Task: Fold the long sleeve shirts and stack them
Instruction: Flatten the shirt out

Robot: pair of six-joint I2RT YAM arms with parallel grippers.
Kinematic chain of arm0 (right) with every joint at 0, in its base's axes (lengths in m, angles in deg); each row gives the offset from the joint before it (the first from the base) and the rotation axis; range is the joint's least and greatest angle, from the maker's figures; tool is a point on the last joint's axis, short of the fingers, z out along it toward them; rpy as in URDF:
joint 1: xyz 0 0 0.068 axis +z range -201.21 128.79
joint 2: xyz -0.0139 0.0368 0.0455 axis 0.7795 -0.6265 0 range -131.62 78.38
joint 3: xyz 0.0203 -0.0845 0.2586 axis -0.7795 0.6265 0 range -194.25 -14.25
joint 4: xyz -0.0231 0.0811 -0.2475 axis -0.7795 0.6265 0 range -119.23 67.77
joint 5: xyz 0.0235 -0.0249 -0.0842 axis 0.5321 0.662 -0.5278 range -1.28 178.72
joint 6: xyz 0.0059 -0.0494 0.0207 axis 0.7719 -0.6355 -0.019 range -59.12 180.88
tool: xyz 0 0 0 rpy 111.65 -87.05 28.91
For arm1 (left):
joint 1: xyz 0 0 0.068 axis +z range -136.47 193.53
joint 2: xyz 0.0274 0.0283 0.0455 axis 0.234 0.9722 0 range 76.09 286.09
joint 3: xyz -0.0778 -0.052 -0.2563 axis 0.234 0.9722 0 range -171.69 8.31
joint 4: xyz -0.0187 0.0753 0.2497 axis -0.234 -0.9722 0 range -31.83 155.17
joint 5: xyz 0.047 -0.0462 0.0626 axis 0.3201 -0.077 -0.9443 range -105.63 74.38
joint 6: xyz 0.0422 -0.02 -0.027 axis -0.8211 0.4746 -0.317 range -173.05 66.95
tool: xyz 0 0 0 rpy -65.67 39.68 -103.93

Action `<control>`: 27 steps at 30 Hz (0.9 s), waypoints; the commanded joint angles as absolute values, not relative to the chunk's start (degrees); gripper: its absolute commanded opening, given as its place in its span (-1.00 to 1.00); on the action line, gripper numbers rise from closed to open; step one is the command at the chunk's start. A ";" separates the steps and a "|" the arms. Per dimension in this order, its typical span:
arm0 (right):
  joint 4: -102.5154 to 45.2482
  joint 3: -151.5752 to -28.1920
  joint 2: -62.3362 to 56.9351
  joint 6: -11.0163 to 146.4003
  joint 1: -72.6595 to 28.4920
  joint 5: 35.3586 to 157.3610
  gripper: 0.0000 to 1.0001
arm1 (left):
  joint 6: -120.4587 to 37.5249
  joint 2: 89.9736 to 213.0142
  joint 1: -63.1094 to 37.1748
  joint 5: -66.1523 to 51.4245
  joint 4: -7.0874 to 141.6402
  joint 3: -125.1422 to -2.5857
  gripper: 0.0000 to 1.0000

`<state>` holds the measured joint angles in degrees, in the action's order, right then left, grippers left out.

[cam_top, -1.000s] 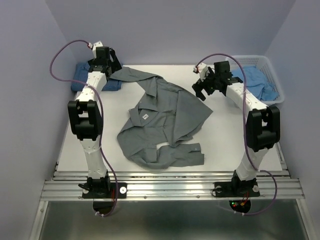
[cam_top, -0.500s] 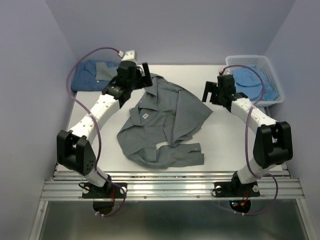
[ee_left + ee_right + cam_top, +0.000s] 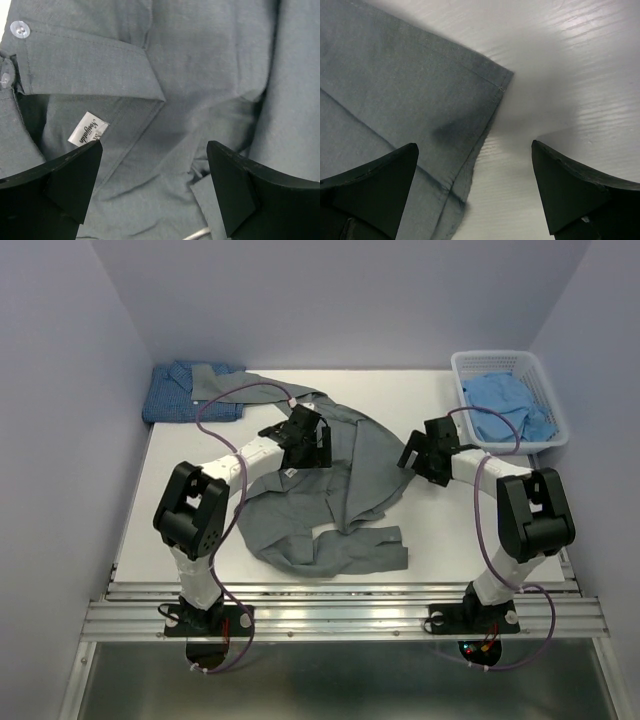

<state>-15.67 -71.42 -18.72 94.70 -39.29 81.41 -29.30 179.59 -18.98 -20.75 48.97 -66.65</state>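
Pale lilac walls [image 3: 340, 300] close in a white table [image 3: 440, 530] on three sides. At about 10 o'clock on the table, in the far left corner, a dark blue dotted shirt [image 3: 190, 390] lies folded into a flat rectangle. A grey shirt [image 3: 370, 465] sprawls unfolded over the middle of the table. One sleeve [image 3: 262, 390] reaches out toward 11 o'clock until it touches the dotted shirt. The other sleeve lies crumpled along the near edge at about 6 o'clock.

The left arm bends inward, and the left gripper [image 3: 308, 438] hangs low over the grey shirt's collar [image 3: 95, 70], just left of the table's centre. In the left wrist view its jaws stand wide apart, released, with grey cloth spread beneath them. A white label [image 3: 88, 129] sits by the left fingertip, and a pale button [image 3: 20, 29] shows at 10 o'clock in that view.

The right gripper [image 3: 420, 453] hovers at about 3 o'clock from the centre, at the grey shirt's right edge. The right wrist view shows its jaws spread just as wide and holding nothing. A hemmed corner [image 3: 495, 82] of the grey shirt lies flat under the left finger, and bare table lies under the right one.

At about 2 o'clock, in the far right corner, stands a white lattice basket [image 3: 548, 375]. A pale blue shirt [image 3: 505, 400] is bundled loosely inside it.
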 commanded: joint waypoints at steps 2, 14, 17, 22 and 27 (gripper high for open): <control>-22.28 -70.33 -20.85 98.93 -39.35 82.56 1.00 | -21.33 181.90 -18.64 -26.08 47.86 -69.57 0.97; -23.87 -70.15 -24.28 99.29 -37.68 79.93 0.97 | -10.86 190.34 -17.93 -32.32 51.47 -74.83 0.51; -23.08 -70.41 -24.36 98.58 -37.68 79.05 0.93 | -9.46 191.40 -17.23 -32.77 51.45 -75.81 0.08; -22.90 -70.41 -25.24 97.35 -36.63 78.61 0.60 | -8.92 190.44 -16.35 -32.76 52.43 -76.59 -0.80; -21.94 -72.43 -25.77 96.04 -36.62 73.69 -0.55 | -10.07 185.09 -14.33 -31.45 52.51 -75.20 -1.00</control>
